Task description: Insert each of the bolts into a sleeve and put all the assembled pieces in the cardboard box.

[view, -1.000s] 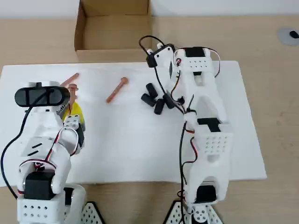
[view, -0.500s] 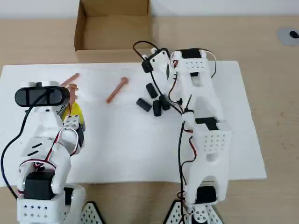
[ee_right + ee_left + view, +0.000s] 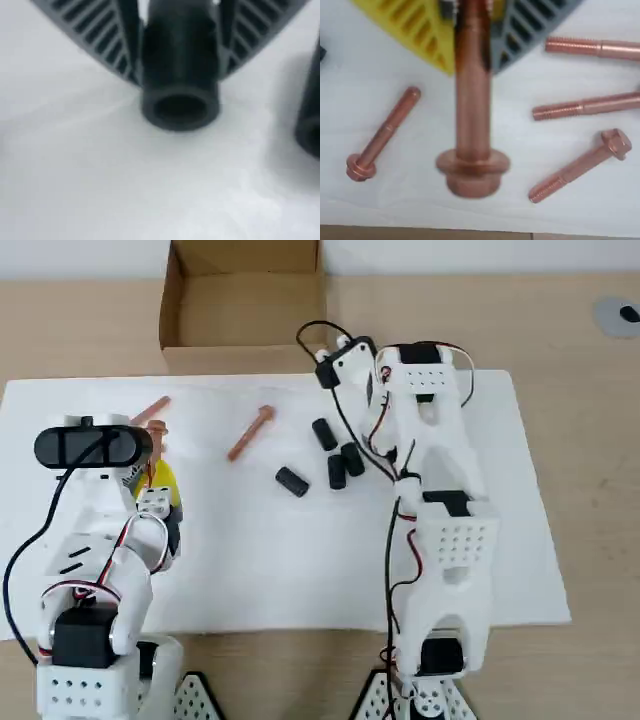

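Observation:
In the left wrist view my left gripper point(image 3: 472, 55) is shut on a copper bolt point(image 3: 472, 125) that hangs head down over the white sheet. Four more bolts point(image 3: 382, 135) lie around it. From above, that bolt point(image 3: 155, 435) sticks out past the yellow finger point(image 3: 160, 480). My right gripper point(image 3: 180, 80) is shut on a black sleeve point(image 3: 180, 95), low over the sheet, with a second sleeve point(image 3: 310, 120) beside it. Three sleeves point(image 3: 337, 471) lie clustered by the right arm, and one sleeve point(image 3: 291, 481) lies apart to their left. The cardboard box point(image 3: 170, 310) stands open at the back.
A loose bolt point(image 3: 249, 433) lies mid-sheet and another bolt point(image 3: 150, 410) by the left arm. The white sheet point(image 3: 280, 560) has free room toward the front. A grey disc point(image 3: 620, 315) sits at the far right on the wooden table.
One sleeve has slid out of the cluster to the left and toward the front. The right arm's wrist swung left, then back. The left arm kept still with its bolt.

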Motion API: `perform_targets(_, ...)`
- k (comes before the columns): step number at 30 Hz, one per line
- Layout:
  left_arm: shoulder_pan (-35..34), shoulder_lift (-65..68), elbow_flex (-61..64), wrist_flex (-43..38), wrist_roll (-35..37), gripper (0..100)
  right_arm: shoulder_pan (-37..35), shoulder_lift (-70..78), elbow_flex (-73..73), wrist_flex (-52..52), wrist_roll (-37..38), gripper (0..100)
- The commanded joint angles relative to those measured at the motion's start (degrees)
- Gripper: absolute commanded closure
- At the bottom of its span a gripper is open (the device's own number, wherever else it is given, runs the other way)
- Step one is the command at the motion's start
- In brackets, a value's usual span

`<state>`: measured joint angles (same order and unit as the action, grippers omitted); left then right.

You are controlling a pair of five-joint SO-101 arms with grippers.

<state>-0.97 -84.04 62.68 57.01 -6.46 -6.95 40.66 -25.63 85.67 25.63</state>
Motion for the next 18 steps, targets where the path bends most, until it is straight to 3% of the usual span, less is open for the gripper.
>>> perform_targets(1,0.62,-0.75,-0.35,-1.05,-0.62,100,0.04,0.66,-0.22,0.88,0.00,98.8)
perform_targets(9,2.81,-0.84,0.97,-1.23,-0.18,100,-0.66,-11.47,-19.21,12.13,-7.56,98.8)
perform_targets(13,3.43,-0.92,-0.70,-1.41,7.91,99,-4.97,-26.68,-31.43,16.79,-9.58,98.8)
perform_targets(18,3.43,-0.92,-5.54,-1.41,14.24,99,-12.97,-53.76,-26.59,16.79,-9.67,98.8)
